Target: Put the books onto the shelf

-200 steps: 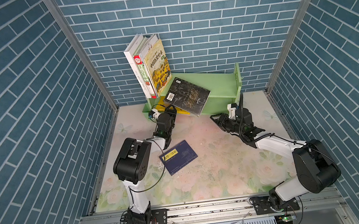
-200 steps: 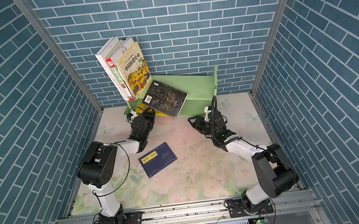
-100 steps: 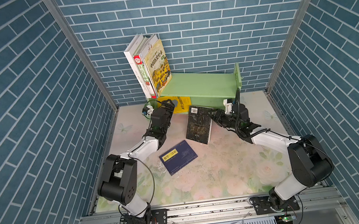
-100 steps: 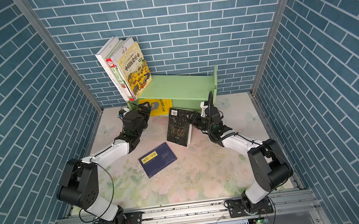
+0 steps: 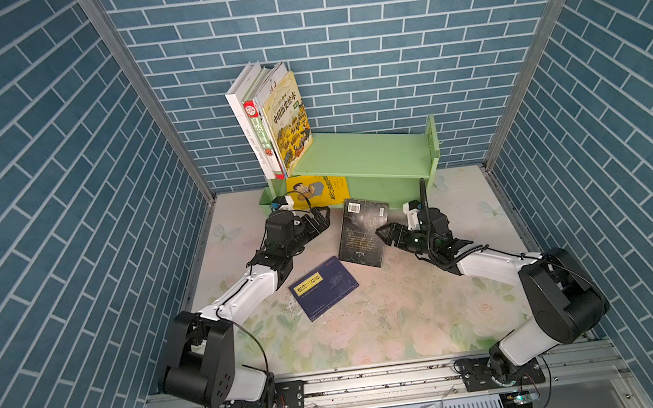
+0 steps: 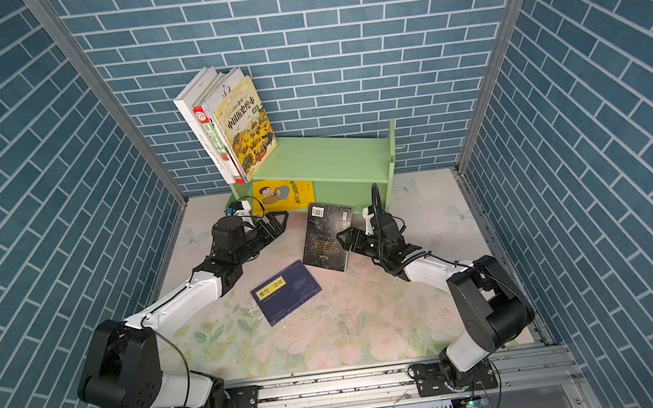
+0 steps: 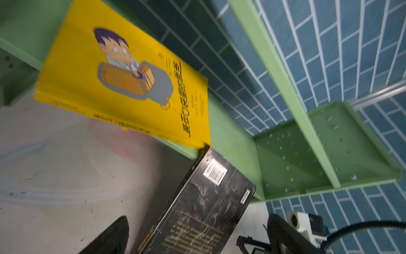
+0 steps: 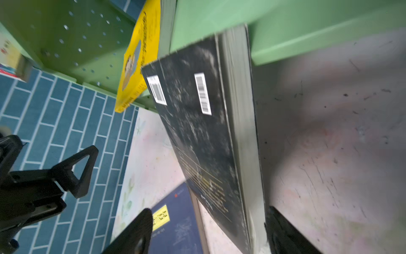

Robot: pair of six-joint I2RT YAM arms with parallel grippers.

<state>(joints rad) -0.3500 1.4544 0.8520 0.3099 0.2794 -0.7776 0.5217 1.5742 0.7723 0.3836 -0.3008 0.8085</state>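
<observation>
Here: the black book is not on the shelf. It sits on the table just in front of the lower tier, barcode side up. Its far end is at the tier's front lip, apparently touching, beside the bright yellow book. Flat or propped on that lip: can't tell.

Right jaws: spread, one on either side of the bk's near end by the page edges (right wrist view), not pinching it. Left jaws: spread wide and empty, just beside the bk's spine side.

Step in hand (my reading): take hold of the black bk and shelve it. To do it well:
- Close the right jaws square across cover and pages, well in from the corner, so the bk can't pivot out.
- Use the left jaws as a stop on the spine side while it lifts.
- Tip it upright before moving in, then slide it along the top tier toward the standing bks. Don't bump them.

Count:
- Bks: 7, approx. 4 standing at the top tier's left end: white book, a green-and-red spine, a thin one that is hard to separate, and pale yellow book.
- 1 bright yellow in the lower tier.
- 2 on the table: black and navy book.
- Shelf: 1, w/ 2 tiers.
- Arms: 2.
</observation>
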